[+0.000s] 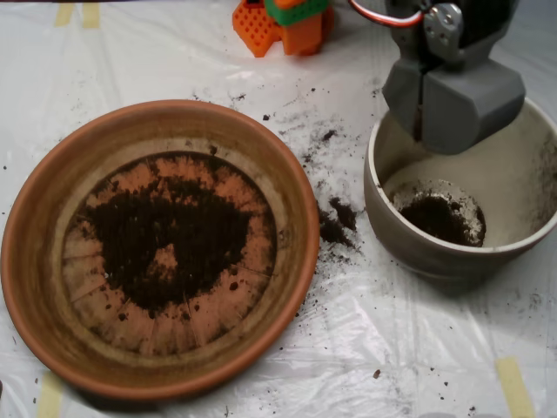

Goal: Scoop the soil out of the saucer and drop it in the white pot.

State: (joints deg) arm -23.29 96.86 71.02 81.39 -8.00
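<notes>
Terracotta saucer (35, 261) at picture left, widest thing on the sheet, holding a thin dark patch of soil (170, 239) across its base, with bare orange showing through the middle and around the rim of the patch. Grey clamshell scoop (452, 100) up at the right, hanging over the far rim of the white pot (387, 209), halves pressed together along a narrow dark seam, so apparently clenched; whether any soil sits inside, impossible to say from above. Small dark heap already lying at the bottom of the pot.

Remaining soil well apart from the scoop, off to the left and toward the near side of the picture, past the pot's rim and the saucer's raised wall. No long axis to speak of: a rough blot, broadest across the middle.

Wrinkled clear plastic sheet (348, 348) under everything, with spilled crumbs (335, 222) between the two vessels. Orange and green block (283, 22) at the top edge, clear of the path.
</notes>
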